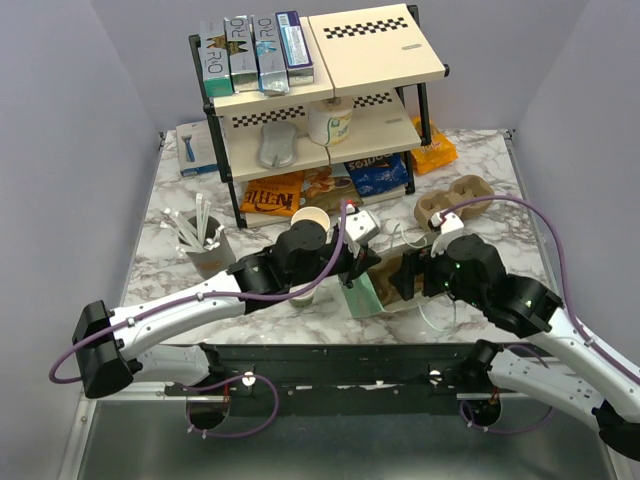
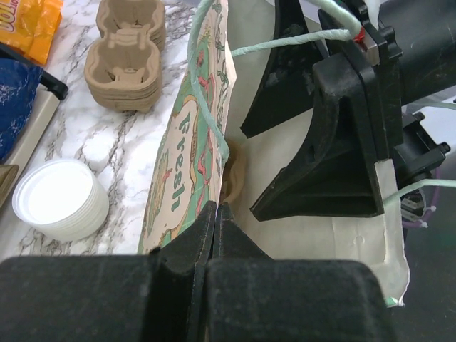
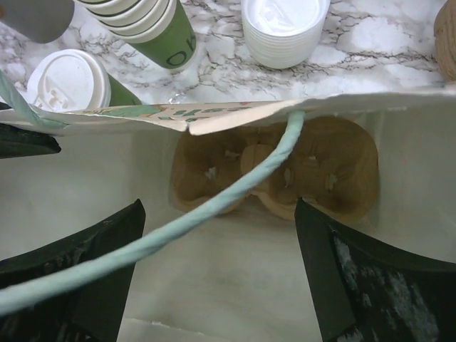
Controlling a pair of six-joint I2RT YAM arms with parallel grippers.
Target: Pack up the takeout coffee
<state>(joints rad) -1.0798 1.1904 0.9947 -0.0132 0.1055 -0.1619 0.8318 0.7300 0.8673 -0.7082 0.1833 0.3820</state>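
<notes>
the takeout coffee (image 3: 68, 82) stands lidded on the marble table (image 1: 160, 270), just outside the paper bag (image 2: 182, 178) and beside a stack of lidless cups (image 3: 153, 32). from above it is hidden under the left arm (image 1: 200, 300). it looks light, with a thin paper wall that could dent and a lid that could pop off. a gentle pinch across the body below the lid, kept upright, seems the safest hold. the left gripper (image 2: 216, 214) reaches high above the table, jaws pressed together on the bag's upper rim, holding the mouth agape. the right gripper (image 3: 219, 214) is thrust inside that mouth, jaws spread wide and gripping nothing, a pale green string handle (image 3: 235, 192) crossing the gap between them. a brown cardboard carrier (image 3: 335, 171) lies at the bag's bottom. beyond are a stack of white lids (image 3: 285, 28), spare carriers (image 1: 450, 200) and a snack-laden shelf (image 1: 370, 50).
</notes>
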